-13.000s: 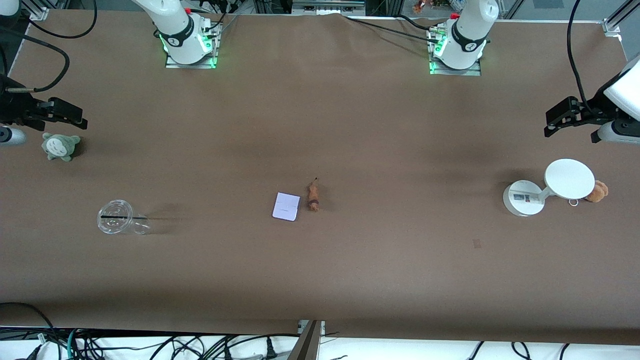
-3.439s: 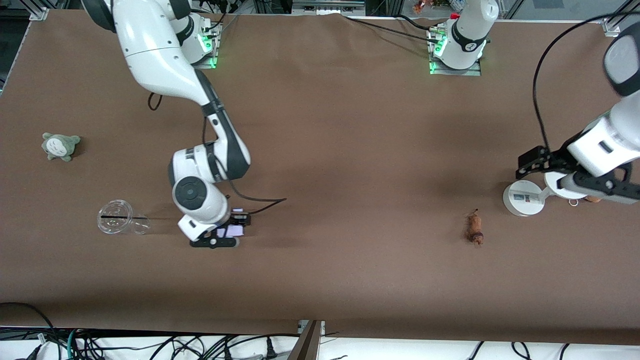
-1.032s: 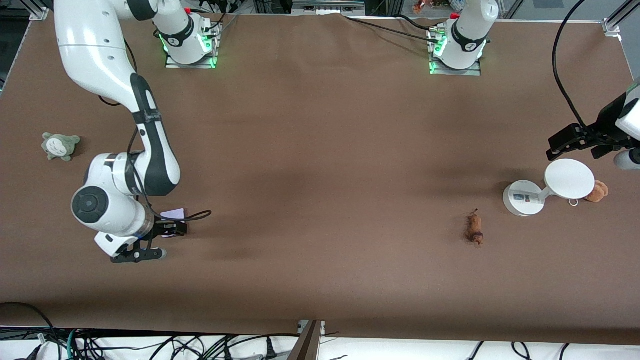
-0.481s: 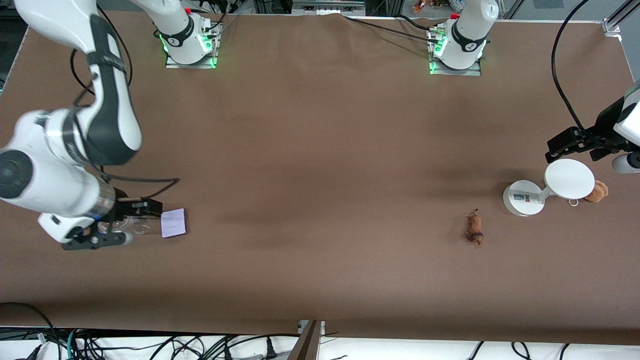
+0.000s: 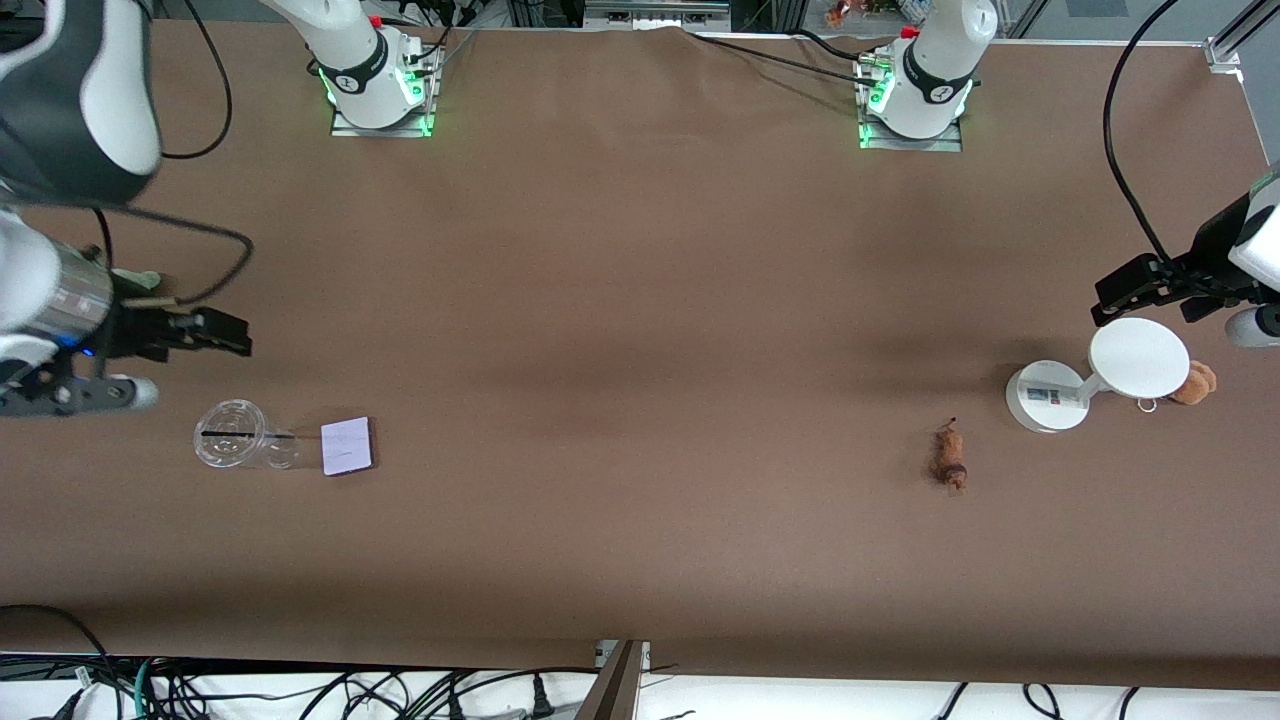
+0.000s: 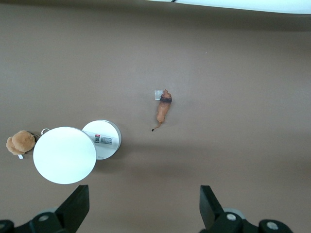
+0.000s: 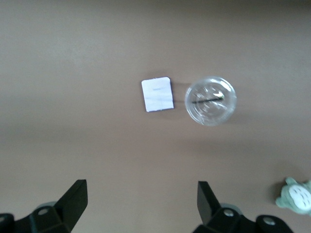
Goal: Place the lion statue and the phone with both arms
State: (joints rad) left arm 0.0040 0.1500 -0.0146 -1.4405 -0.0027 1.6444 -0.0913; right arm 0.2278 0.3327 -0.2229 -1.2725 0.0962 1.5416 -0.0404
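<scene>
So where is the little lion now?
The lion statue lies on the table toward the left arm's end, beside the white round stand and slightly nearer the front camera.

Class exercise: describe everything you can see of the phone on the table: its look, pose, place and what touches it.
The phone is a small flat rectangular slab with a pale lavender-white face, a thin dark edge and rounded corners. It lies flat and face up on the brown table, toward the right arm's end, close beside a clear plastic cup; whether they touch cannot be told. No gripper touches it; in the right wrist view it lies free.
</scene>
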